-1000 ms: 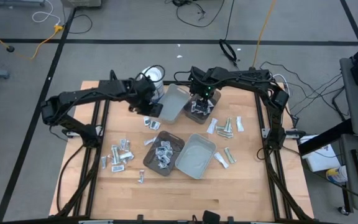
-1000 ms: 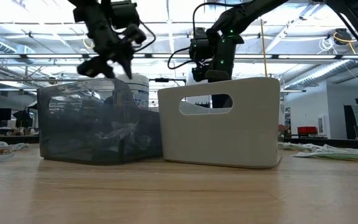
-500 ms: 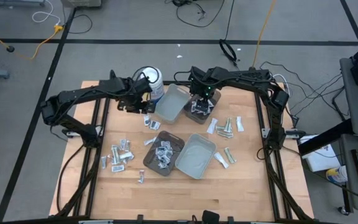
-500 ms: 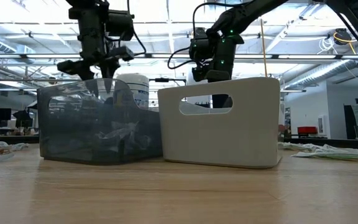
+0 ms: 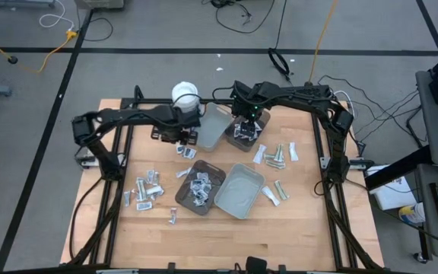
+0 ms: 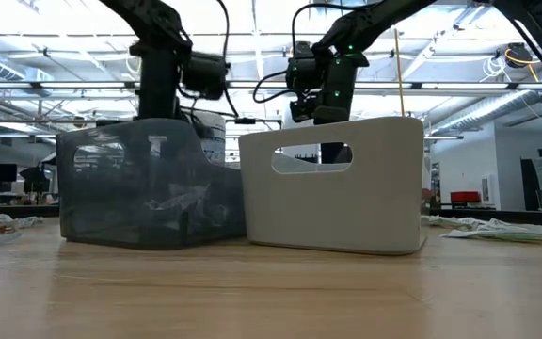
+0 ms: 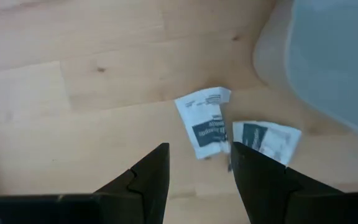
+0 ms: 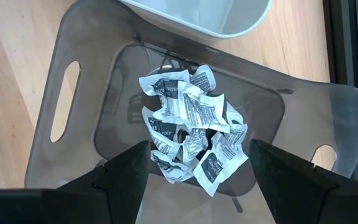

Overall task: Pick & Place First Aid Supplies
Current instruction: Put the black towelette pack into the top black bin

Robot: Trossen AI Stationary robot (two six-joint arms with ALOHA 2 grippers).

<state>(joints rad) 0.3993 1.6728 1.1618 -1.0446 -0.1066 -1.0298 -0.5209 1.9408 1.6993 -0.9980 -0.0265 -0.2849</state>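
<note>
Packets (image 7: 206, 123) of first aid supplies lie scattered over the desk (image 5: 226, 240), and two of them sit on bare wood just past the tips of the left pincer (image 7: 197, 168), beside the rounded corner of a pale grey tray (image 7: 328, 56). That pincer points down at them with its fingers partly spread and nothing between them, so the step in hand looks like lining up for a pick from this small pair. The next move, as I judge it, calls for a drop straight down so the fingers straddle one packet only; the two lie nearly touching, and a flat packet on wood gives little edge to catch.

Seen from above, the left pincer (image 5: 179, 135) hangs near the white round tub (image 5: 185, 94) and the far grey tray (image 5: 212, 126), which appears to hold nothing. The right pincer (image 8: 194, 168) hovers over a smoky tray (image 8: 92, 68) with a heap of crumpled packets (image 8: 191, 127) at its floor; its fingers stand wide and hold nothing, so a drop looks just done or a wait is on.

Nearer the front, a brown tray (image 5: 200, 187) holds a cluster of packets, and the grey tray (image 5: 240, 190) touching it looks empty. Loose supplies remain in three places: a group (image 5: 146, 189) toward the left front, another (image 5: 277, 155) right of the trays, and a few strips (image 5: 274, 192) by the front grey tray.
</note>
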